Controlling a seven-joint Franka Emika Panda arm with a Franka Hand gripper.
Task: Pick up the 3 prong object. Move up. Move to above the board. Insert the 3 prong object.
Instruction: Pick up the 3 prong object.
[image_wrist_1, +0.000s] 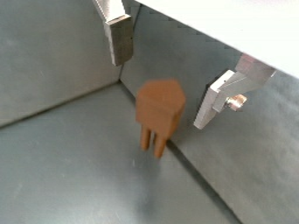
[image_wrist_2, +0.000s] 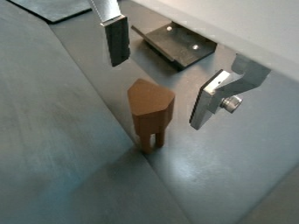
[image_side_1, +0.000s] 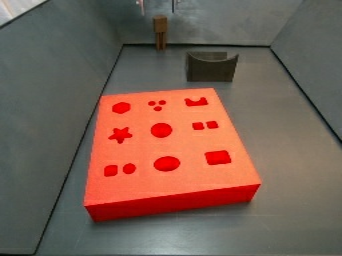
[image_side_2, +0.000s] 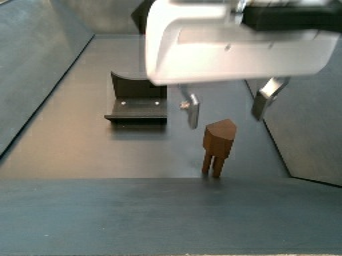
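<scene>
Stands upright on the grey tabletop (image_side_1: 287, 150), prongs down: the 3 prong object (image_wrist_1: 159, 114), brown, blocky on top, thin prongs touching the surface. Seen too in a wrist view (image_wrist_2: 149, 112), in a side view (image_side_2: 217, 143) and, small and far off, in a side view (image_side_1: 160, 32) at the far end of the tabletop close to the back wall.

Hangs over it with jaws spread wide: the end effector (image_wrist_1: 163, 74), also (image_wrist_2: 163, 74) and (image_side_2: 229, 107). Silver finger plates with dark pads, one finger (image_wrist_1: 118, 39) on one side of the piece and the other well apart on the opposite side, neither touching the wood. Tips roughly level with the block's top in a side view, with clear gaps on both flanks. Only faintly visible at the top edge of a side view (image_side_1: 159, 8).

Lies flat on the tabletop, near and centre in a side view: the board (image_side_1: 167, 148), bright red, cut with circles, a star, a crown, squares and three dots. Well apart from the 3 prong object, which sits beyond its far edge.

Between board and back wall, to the right of the brown piece: a dark grey U-shaped block (image_side_1: 209, 65). That block is the fixture (image_side_2: 135, 103), dark bracket on a base plate, also in a wrist view (image_wrist_2: 173, 44).
</scene>
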